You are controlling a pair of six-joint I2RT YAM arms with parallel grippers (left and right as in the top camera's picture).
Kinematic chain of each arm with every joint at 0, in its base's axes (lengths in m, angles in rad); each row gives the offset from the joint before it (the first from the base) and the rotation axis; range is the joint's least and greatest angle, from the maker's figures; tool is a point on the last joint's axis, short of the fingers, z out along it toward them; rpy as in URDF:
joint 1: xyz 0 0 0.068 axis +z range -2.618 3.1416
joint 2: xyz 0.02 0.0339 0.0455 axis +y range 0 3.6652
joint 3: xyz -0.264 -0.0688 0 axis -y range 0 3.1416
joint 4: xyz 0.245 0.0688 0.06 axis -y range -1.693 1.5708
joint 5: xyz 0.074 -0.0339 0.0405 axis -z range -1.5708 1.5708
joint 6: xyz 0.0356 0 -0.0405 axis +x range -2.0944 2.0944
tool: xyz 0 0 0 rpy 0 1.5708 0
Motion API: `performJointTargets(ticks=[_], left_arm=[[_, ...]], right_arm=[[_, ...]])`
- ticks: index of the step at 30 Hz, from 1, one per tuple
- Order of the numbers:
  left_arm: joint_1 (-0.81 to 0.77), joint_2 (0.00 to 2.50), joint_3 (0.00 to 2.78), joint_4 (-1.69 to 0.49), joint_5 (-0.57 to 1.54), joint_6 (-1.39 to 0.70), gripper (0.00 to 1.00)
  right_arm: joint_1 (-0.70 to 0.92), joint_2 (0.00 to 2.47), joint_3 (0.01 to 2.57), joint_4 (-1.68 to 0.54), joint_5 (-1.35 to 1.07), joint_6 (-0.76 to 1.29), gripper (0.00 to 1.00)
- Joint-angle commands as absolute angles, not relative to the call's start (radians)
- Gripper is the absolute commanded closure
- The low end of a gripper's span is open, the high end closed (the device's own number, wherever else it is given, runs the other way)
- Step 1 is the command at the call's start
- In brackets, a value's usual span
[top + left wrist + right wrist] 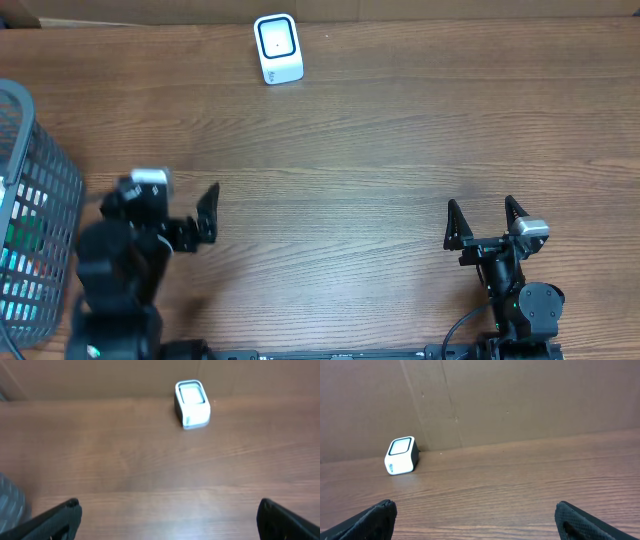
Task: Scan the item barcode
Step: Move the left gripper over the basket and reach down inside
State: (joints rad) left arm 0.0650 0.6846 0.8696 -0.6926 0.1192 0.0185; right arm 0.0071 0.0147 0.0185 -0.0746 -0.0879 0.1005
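A small white barcode scanner (277, 48) with a dark-rimmed window stands at the table's far edge; it also shows in the left wrist view (191, 402) and the right wrist view (401, 455). Coloured items (22, 235) show through the mesh of a grey basket (55, 170) at the left; I cannot tell them apart. My left gripper (175, 205) hovers just right of the basket, open and empty (167, 520). My right gripper (485, 222) rests near the front right, open with nothing between its fingers (475, 520). The left points toward the scanner, well short of it; the right points toward the far edge, to the right of the scanner.
A brown cardboard wall (520, 400) backs the far edge of the wooden table (350, 150). The basket's blurred mesh (10, 502) shows at the left edge of the left wrist view. Bare wood lies between both grippers and the scanner.
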Motion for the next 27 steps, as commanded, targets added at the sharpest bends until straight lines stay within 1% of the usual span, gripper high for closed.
performJointTargets(ticks=[1, 4, 7, 10, 13, 17, 19, 24, 27], left_arm=[[0.059, 0.859, 1.127, -0.828, 0.139, -0.026, 0.0], [0.059, 1.019, 1.356, -1.008, 0.16, -0.027, 0.01], [0.059, 1.169, 1.571, -1.174, 0.245, -0.027, 0.01], [0.059, 1.265, 1.691, -1.247, 0.286, -0.027, 0.0], [0.059, 1.315, 1.727, -1.254, 0.282, -0.026, 0.01], [0.06, 1.345, 1.727, -1.209, 0.271, -0.027, 0.0], [0.081, 1.357, 1.737, -1.205, 0.251, -0.056, 0.0], [0.233, 1.374, 1.794, -1.204, 0.251, -0.11, 0.0], [0.387, 1.374, 1.839, -1.202, 0.233, -0.194, 0.0]], right_arm=[[0.011, 0.003, 0.007, -0.069, -0.08, 0.1, 0.0], [0.011, 0.003, 0.007, -0.069, -0.08, 0.1, 0.0], [0.011, 0.003, 0.007, -0.069, -0.079, 0.1, 0.0], [0.011, 0.003, 0.007, -0.069, -0.08, 0.1, 0.0], [0.011, 0.003, 0.007, -0.069, -0.08, 0.1, 0.0], [0.011, 0.003, 0.007, -0.069, -0.079, 0.1, 0.0], [0.011, 0.003, 0.007, -0.069, -0.08, 0.1, 0.0], [0.011, 0.003, 0.007, -0.069, -0.08, 0.1, 0.0], [0.011, 0.003, 0.007, -0.069, -0.079, 0.1, 0.0]])
